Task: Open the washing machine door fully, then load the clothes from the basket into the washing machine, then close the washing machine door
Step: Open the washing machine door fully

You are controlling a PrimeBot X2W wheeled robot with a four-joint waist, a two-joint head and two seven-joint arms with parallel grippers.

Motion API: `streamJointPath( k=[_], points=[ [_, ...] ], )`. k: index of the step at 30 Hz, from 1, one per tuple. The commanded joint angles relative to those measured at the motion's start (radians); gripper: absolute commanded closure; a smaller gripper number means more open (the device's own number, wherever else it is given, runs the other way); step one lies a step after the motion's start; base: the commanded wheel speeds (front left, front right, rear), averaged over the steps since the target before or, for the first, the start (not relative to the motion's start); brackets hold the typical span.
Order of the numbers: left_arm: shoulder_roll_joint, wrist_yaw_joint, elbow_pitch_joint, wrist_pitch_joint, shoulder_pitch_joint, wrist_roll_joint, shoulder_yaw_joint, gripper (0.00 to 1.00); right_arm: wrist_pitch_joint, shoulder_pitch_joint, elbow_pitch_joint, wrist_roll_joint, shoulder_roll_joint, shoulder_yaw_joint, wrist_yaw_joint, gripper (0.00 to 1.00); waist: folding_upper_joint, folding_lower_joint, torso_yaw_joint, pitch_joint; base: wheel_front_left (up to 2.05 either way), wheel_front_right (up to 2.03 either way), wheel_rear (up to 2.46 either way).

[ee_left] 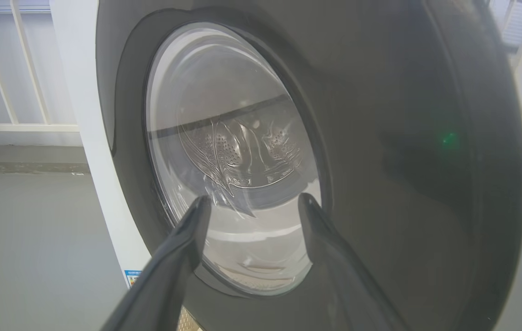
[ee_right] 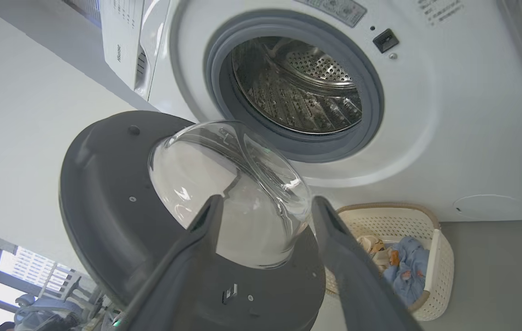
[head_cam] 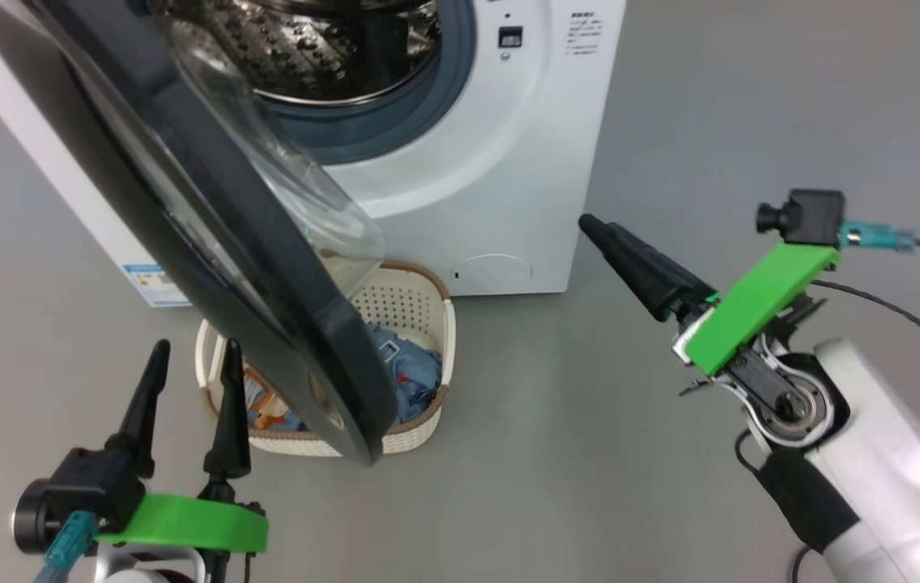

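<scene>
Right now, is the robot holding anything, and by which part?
Nothing is held: the left gripper and the right gripper both stand open and empty.

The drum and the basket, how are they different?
The drum is shiny steel; the basket is cream plastic with a brown rim. The drum looks empty; the basket holds clothes. The drum sits inside the washing machine; the basket stands on the floor. Both have many little holes.
</scene>
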Motion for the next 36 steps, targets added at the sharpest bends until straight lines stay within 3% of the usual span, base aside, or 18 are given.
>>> streamJointPath(
  k=[1, 9, 13, 25, 36],
  points=[
    [0.019, 0.000, -0.031, -0.006, -0.005, 0.009, 0.038, 0.00, -0.032, 0.017, -0.044, -0.037, -0.005, 0.011, 0.010, 0.00, 0.0000, 0.0000, -0.015, -0.012, 0.00, 0.00, 0.00],
    [0.019, 0.004, -0.041, -0.006, 0.023, 0.012, 0.062, 0.00, -0.298, 0.126, -0.125, -0.315, -0.068, 0.010, 0.010, 0.00, 0.0000, 0.0000, -0.050, -0.025, 0.00, 0.00, 0.00],
    [0.019, 0.008, -0.042, -0.006, 0.035, 0.012, 0.072, 0.00, -0.380, 0.169, -0.134, -0.434, -0.080, -0.007, 0.010, 0.00, 0.0000, 0.0000, -0.069, -0.037, 0.00, 0.00, 0.00],
    [0.019, 0.034, -0.061, -0.006, 0.081, 0.013, 0.075, 0.00, -0.475, 0.314, -0.156, -0.763, -0.067, -0.081, 0.010, 0.00, 0.0000, 0.0000, -0.104, -0.075, 0.00, 0.00, 0.00],
    [0.019, 0.057, -0.074, -0.006, 0.122, 0.013, 0.091, 0.00, -0.499, 0.500, -0.219, -0.959, 0.026, -0.245, 0.010, 0.00, 0.0000, 0.0000, -0.127, -0.100, 0.00, 0.00, 0.00]
  ],
)
